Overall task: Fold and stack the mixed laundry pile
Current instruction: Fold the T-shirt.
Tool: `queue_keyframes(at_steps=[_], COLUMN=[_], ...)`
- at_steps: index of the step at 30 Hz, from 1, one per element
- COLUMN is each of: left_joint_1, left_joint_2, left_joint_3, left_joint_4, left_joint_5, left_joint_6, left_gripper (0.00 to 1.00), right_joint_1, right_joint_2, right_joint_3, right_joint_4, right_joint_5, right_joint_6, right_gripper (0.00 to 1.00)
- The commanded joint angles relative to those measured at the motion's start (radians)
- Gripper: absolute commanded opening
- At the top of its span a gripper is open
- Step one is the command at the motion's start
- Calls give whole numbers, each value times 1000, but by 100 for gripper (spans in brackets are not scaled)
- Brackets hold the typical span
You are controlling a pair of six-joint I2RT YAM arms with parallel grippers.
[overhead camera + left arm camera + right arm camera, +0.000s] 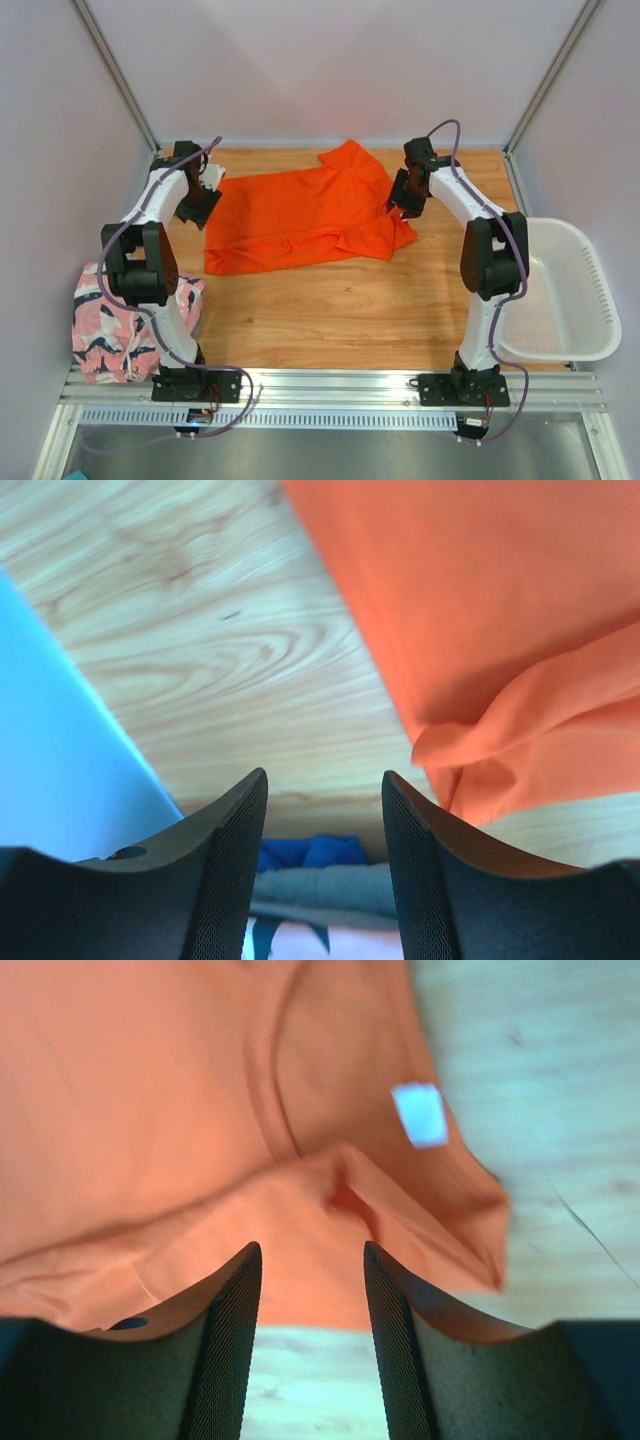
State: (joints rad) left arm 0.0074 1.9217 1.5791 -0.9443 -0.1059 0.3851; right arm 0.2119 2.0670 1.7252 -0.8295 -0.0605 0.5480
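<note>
Left wrist view is showing the left gripper [325,780] with its jaws standing apart and nothing between them; bare wood of the table [200,630] and some cloth are lying under the gap. Just to its right, the orange garment [480,630] is ending in a rumpled, doubled-over edge. Towards the near side, blue cloth [310,852] and grey cloth [330,890] are peeking out under the fingers.

The right gripper [312,1255] is likewise hanging with its jaws apart and gripping nothing. It is hovering over the right end of the orange garment, where the neckline and a white label [418,1115] are showing and the hem is bunching into a ridge.

From above, the orange garment is lying spread across the far middle of the table between the two grippers, with one part poking out towards the far edge. The pink patterned garment [120,320] is sitting at the near left, beside the left arm's base. The white basket [590,300] is standing at the right.

The risk, as I judge it, is lying in those rumpled edges. A pinch could be catching only the top layer of a doubled hem, so the next fold would be coming out skewed. Uneven lifting by the two arms could also be dragging the cloth into a bunch.
</note>
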Motion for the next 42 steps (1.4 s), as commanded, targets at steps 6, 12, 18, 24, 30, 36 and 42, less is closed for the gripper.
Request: queue_keyframes(at_steps=[6, 12, 18, 24, 30, 36, 42], left_joint_1=[-4, -89, -115, -115, -115, -115, -115], left_joint_2=[-147, -187, -175, -138, -121, -104, -98], left_joint_3=[-96, -287, -372, -396, -433, -449, -438], left_joint_4=[-28, 2, 58, 93, 124, 148, 147], left_joint_5=[167, 157, 108, 83, 69, 46, 45], left_joint_6=[-26, -14, -6, 0, 5, 11, 11], left_gripper=[41, 37, 40, 39, 38, 37, 37], right_joint_1=[27, 40, 40, 40, 27, 29, 26], right_joint_2=[-177, -202, -146, -131, -162, -203, -133], right_joint_3=[-194, -409, -450, -477, -480, -366, -190], right_joint_4=[-60, 101, 188, 217, 202, 98, -8], right_joint_5=[91, -42, -130, -131, -102, -114, -133], right_joint_6=[-34, 87, 148, 179, 184, 130, 73], right_gripper=[46, 45, 44, 22, 0, 0, 0])
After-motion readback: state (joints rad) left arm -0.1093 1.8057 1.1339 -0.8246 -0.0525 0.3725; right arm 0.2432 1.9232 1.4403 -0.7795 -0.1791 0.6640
